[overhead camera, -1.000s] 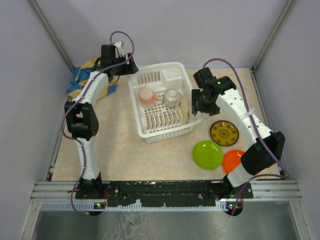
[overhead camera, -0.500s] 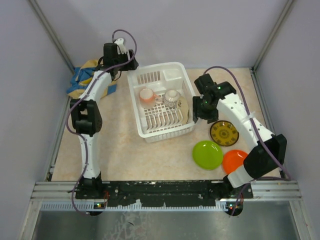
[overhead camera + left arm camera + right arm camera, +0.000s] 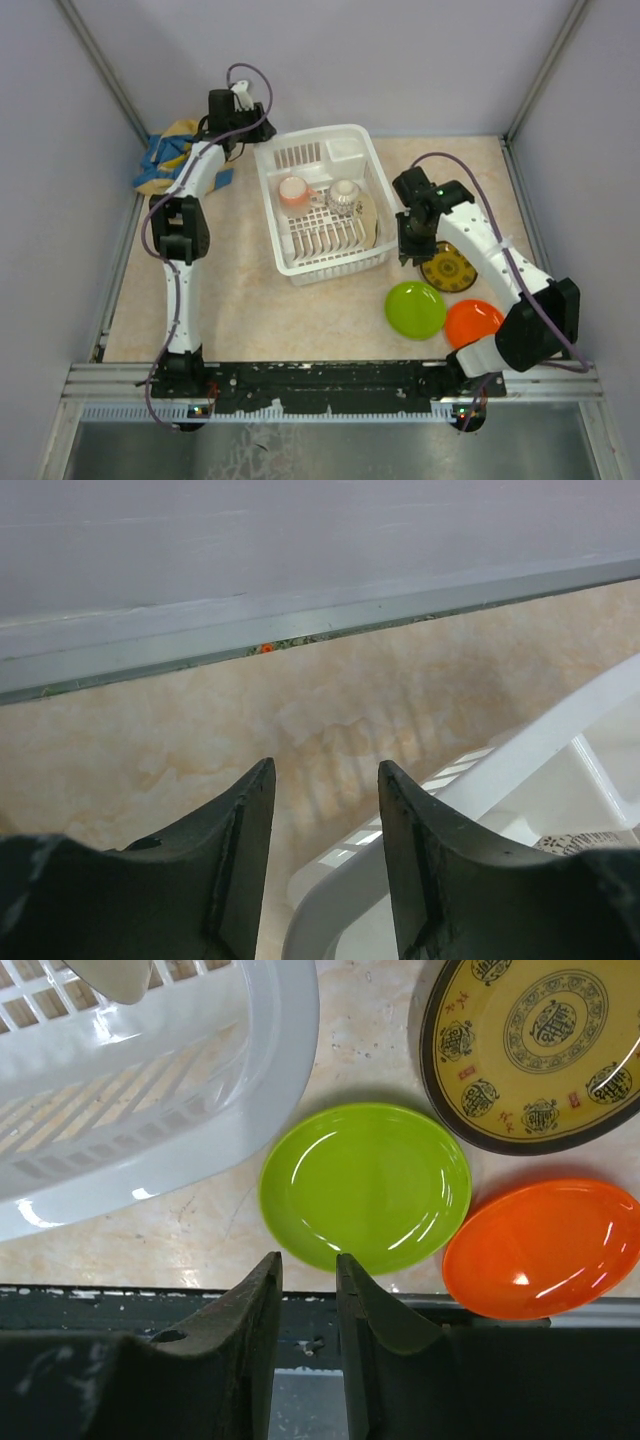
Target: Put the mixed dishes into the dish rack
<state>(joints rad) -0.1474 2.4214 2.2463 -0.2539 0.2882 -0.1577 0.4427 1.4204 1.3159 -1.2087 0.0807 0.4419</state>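
Note:
The dish rack [image 3: 283, 229] stands mid-table and holds the pink cup [image 3: 293, 191], the white patterned bowl [image 3: 344, 195] and the cream plate [image 3: 366, 218], which leans at its right side. The brown-yellow plate [image 3: 452, 270], lime-green plate [image 3: 415, 309] and orange plate [image 3: 473, 322] lie on the table to its right. My right gripper [image 3: 412, 246] hovers between the rack and the brown-yellow plate, slightly open and empty. In the right wrist view its tips [image 3: 308, 1270] point at the lime-green plate [image 3: 365, 1185]. My left gripper [image 3: 325, 780] is open and empty above the rack's far-left corner [image 3: 520, 750].
The blue and yellow cloth [image 3: 165, 160] lies at the far left by the wall. The back wall's metal rail [image 3: 300, 635] runs just beyond the left gripper. The black base rail [image 3: 320, 380] borders the table's near edge, close to the orange plate [image 3: 545, 1245].
My right gripper has moved from the rack's right wall toward the near side, to beside the brown-yellow plate. The left arm's elbow has swung slightly; its gripper stays near the rack's far-left corner.

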